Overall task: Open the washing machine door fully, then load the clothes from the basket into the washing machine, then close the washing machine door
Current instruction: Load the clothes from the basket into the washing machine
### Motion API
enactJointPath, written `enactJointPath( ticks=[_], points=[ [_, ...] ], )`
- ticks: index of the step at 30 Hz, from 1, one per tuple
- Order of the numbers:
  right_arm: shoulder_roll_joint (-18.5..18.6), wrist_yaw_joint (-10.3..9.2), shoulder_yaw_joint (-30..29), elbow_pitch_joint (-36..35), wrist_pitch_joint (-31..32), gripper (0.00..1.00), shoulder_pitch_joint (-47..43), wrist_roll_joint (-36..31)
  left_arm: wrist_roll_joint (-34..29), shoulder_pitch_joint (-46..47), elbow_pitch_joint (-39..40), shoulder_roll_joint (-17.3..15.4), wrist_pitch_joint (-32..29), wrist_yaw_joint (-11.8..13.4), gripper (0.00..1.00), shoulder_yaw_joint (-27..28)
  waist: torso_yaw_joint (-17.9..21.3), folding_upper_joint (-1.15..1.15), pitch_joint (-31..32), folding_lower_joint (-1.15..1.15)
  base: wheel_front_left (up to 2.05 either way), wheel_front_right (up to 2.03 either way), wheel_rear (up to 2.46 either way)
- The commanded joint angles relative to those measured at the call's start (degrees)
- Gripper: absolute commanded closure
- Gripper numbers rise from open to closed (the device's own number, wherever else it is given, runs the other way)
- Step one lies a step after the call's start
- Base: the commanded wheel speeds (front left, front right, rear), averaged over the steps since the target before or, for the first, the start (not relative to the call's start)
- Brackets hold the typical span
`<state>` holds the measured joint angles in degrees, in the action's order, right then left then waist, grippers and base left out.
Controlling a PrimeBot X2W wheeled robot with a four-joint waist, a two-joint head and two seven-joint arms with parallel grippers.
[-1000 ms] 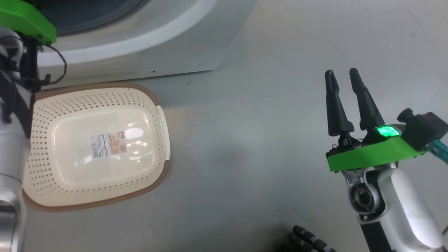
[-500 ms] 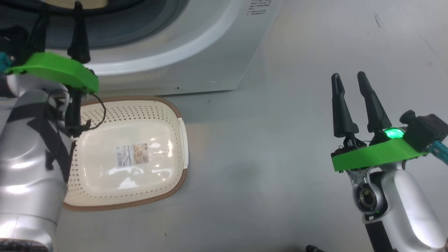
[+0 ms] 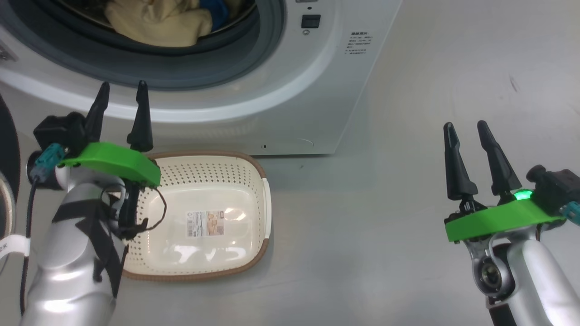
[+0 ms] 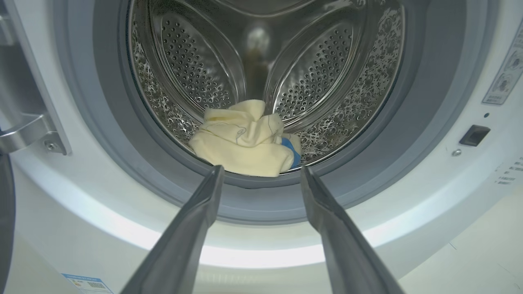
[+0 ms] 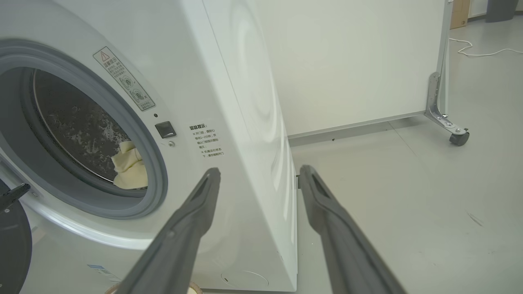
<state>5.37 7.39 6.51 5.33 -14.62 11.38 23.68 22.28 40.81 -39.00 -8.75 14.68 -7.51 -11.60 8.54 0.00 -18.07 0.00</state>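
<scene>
**Head view, with both wrist views.** The washing machine [image 3: 290, 90] occupies the upper left of the frame with its mouth uncovered. The washing machine door [image 3: 7, 145] appears as a dark rim at the far left edge, swung aside so that the opening is free.

The clothes [image 3: 158, 20], cream-yellow with a blue patch, lie inside the drum [image 4: 192, 61] just behind the grey gasket [image 3: 190, 68]. In the left wrist view they rest at the drum's lowest point, where loose cloth settles under its own weight.

The basket [image 3: 204, 174] stands on the floor [image 3: 362, 226] just in front of the machine, at lower centre-left, close to the mouth so that each carry is short. Its label sticker [image 3: 206, 223] lies uncovered and no garment is in it.

The left claw [image 3: 123, 83] hangs over the basket's left end. It is released, with its fingers spread, nothing between them, and their tips aimed at the drum mouth. The right claw [image 3: 465, 123], at lower right, is likewise released and carries nothing. It is held over bare floor, well apart from machine and basket, and out of the loading path.

Judged from this layout, loading is complete and only closing the door remains. The door stands on the left, which favours the left arm. The cloth lies near the gasket lip and could be pinched as the door shuts.
</scene>
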Motion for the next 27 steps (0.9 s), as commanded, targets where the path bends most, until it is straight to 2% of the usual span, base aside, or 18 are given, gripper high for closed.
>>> enactJointPath(
  ticks=[1,12,27],
  points=[
    [0.94,0.10,0.77,-1.58,-0.38,0.00,-0.25,-0.10,-0.34,0.23,2.21,-1.43,0.32,0.02,0.00,2.09,-1.09,0.00,1.36,0.00,0.00,0.00,0.00],
    [3.48,0.10,-0.25,-1.10,-0.38,0.00,-4.14,0.41,-1.71,-11.17,8.73,-0.95,0.32,0.02,0.00,3.98,-3.64,0.00,6.57,0.00,0.00,0.00,0.00],
    [4.81,0.10,-1.93,-1.77,-0.38,0.00,-6.97,0.36,-3.34,-22.86,17.84,-1.50,0.32,0.02,0.00,6.77,-5.89,0.00,8.79,0.00,0.00,0.00,0.00]
  ],
)
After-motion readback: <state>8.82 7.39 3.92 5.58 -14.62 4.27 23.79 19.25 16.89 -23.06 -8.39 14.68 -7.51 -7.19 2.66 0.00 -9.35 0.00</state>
